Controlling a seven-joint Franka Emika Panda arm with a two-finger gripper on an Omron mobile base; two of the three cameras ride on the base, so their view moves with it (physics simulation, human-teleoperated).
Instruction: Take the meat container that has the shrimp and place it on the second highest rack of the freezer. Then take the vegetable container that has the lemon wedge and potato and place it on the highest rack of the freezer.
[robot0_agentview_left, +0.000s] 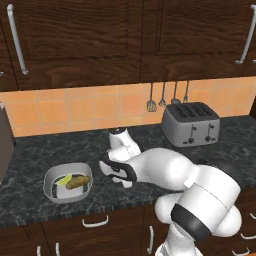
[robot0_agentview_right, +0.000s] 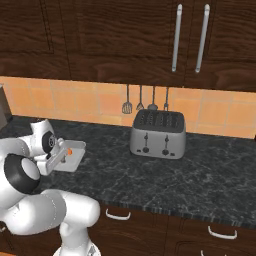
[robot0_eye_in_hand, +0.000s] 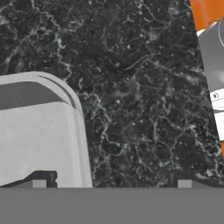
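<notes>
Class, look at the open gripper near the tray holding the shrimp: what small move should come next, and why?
Probably lower the open gripper a little so its jaws straddle the rim of the shrimp tray, then close. In the hand view one fingertip is over the tray's inside and the other over the dark counter, with the rim between them, nothing gripped yet.

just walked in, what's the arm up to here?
The arm is reaching low over the dark counter with its gripper open and holding nothing. It hovers at the rim of the tray that holds the shrimp; one fingertip is over the tray's edge, the other over bare counter. The round container with the lemon wedge and potato sits untouched nearby. A toaster stands further along.
</notes>
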